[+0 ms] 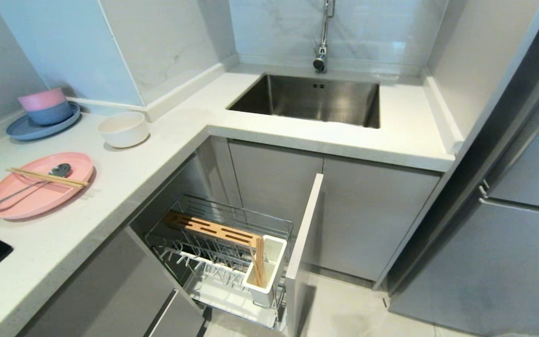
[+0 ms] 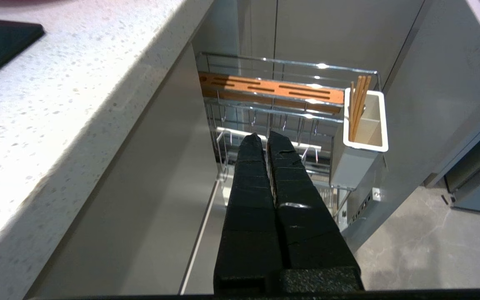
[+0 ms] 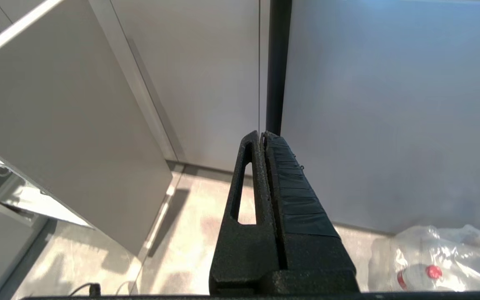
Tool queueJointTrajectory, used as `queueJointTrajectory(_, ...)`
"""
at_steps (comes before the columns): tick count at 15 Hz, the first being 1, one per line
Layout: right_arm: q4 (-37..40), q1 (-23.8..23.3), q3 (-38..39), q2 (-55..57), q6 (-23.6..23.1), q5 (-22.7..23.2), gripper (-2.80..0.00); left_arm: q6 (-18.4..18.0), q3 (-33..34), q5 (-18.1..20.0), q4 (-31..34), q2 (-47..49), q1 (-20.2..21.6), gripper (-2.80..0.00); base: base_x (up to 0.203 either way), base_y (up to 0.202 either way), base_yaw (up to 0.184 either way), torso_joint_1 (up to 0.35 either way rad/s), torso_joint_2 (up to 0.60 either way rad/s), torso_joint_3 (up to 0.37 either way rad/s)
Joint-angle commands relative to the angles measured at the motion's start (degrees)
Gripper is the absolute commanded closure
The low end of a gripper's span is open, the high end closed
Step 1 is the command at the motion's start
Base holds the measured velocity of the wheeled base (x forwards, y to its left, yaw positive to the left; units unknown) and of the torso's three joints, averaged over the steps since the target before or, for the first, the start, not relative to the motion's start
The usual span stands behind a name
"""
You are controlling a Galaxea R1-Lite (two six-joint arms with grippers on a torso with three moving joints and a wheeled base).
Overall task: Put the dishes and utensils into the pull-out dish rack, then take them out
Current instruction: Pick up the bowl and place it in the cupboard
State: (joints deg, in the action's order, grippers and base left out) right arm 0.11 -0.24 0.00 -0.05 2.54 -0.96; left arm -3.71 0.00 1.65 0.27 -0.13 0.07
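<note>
Corner kitchen, seen from my head camera: the rack stands pulled out below the counter, its pale front upright at the outer end. Inside the rack, a brown slotted wooden strip runs along the upper wires, and the white cutlery box sits at the end nearest the front. Several chopsticks stand upright in that box.

On the counter, up and to the left of the rack, the pink plate lies flat. A pair of chopsticks rests across the plate, and the spoon lies on it too, its bowl on the plate and its handle running past the rim. The cream bowl stands beyond the plate, apart from it. Farther back sits a stack of a pink and a blue bowl on a blue plate. The sink is set in the counter behind the rack.

My left claw hangs beside the counter edge, pointing at the rack, fingers pressed together and holding nothing. My right claw is likewise closed and empty, on the far side of the rack's front, facing grey cabinet doors.
</note>
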Motion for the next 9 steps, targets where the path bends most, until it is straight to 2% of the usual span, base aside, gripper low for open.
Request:
queueJointTrajectory(1, -0.02, 0.00, 0.09, 0.05, 0.01, 0.00, 0.00, -0.07, 0.00, 0.02, 0.00, 0.05, 0.01, 0.00, 0.000, 0.000, 0.000, 0.002, 0.00, -0.193)
queueJointTrajectory(9, -0.02, -0.01, 0.09, 0.05, 0.01, 0.00, 0.00, -0.15, 0.00, 0.02, 0.00, 0.05, 0.01, 0.00, 0.000, 0.000, 0.000, 0.004, 0.00, -0.198)
